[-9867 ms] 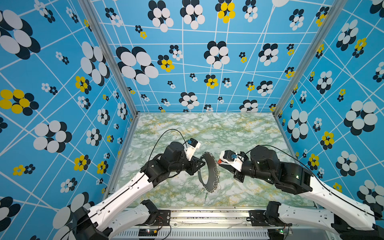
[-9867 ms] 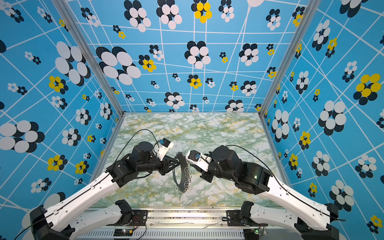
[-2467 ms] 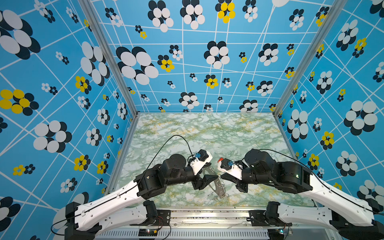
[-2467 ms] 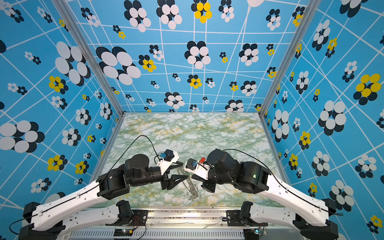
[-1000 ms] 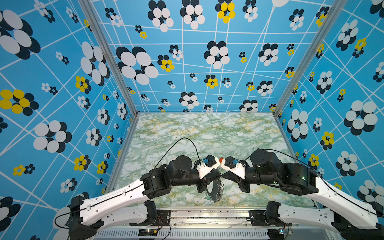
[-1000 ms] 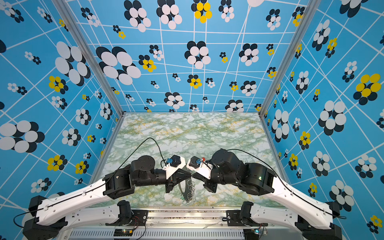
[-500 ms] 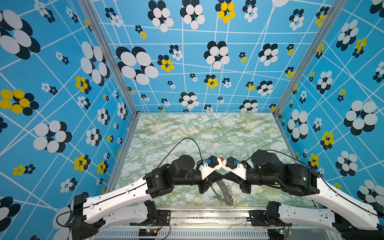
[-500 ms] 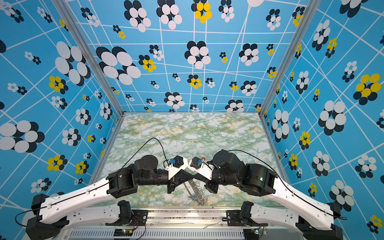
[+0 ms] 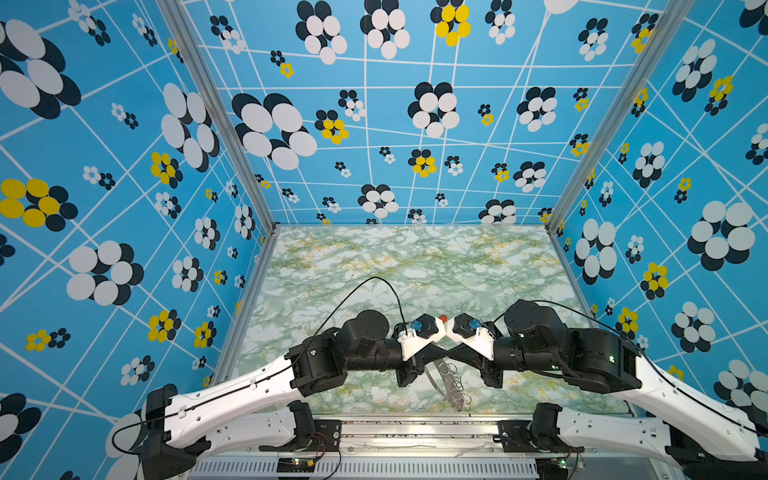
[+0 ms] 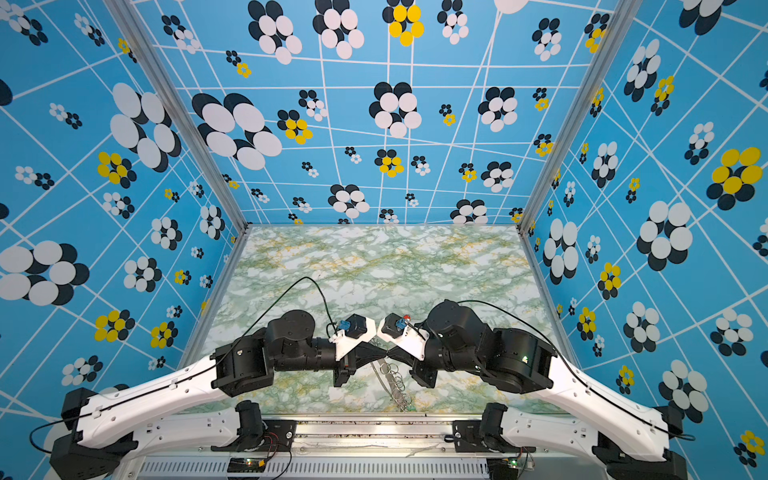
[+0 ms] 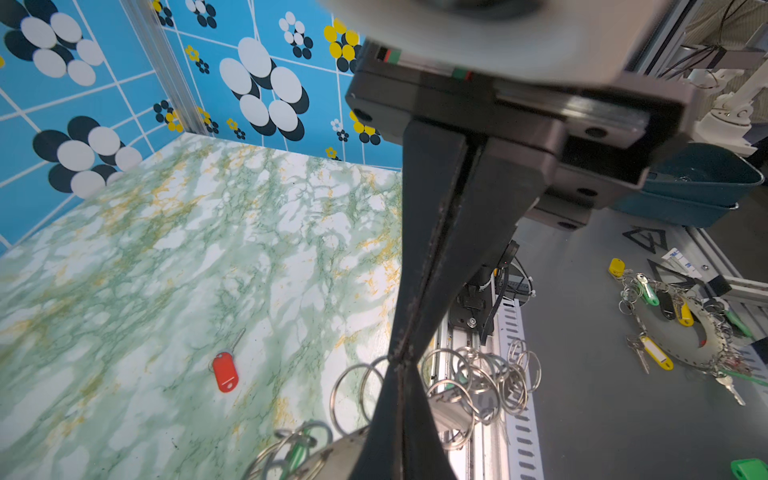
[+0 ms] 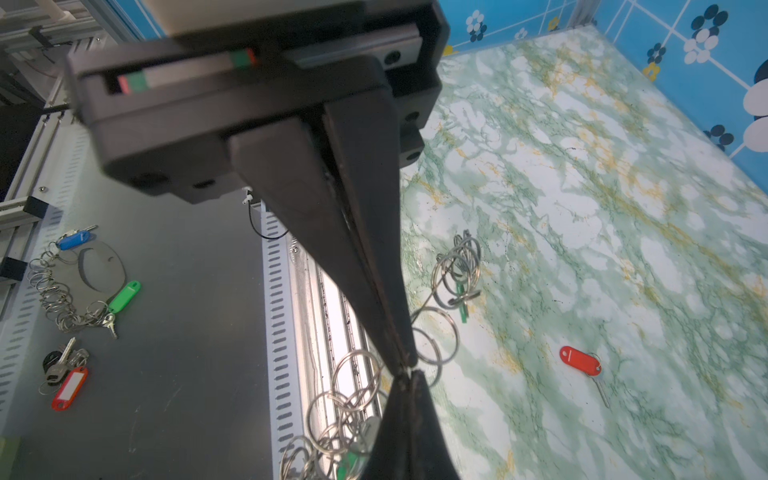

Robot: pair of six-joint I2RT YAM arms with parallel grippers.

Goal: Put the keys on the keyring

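In both top views my left gripper and right gripper meet tip to tip near the table's front, both shut. In the wrist views each closed tip, left and right, pinches at a wire ring of the keyring. Its grey plate hangs tilted below them with rings fanned out. A green tag sits on rings at one end. A red-tagged key lies loose on the marble, just behind the grippers.
The metal front rail runs right below the keyring. Blue patterned walls close three sides. Outside, on the grey bench, lie other keyrings with coloured tags and a teal bin.
Both grippers have closed in until their tips touch. The keyring has swung from hanging upright under the left gripper to a flatter tilt toward the front right.
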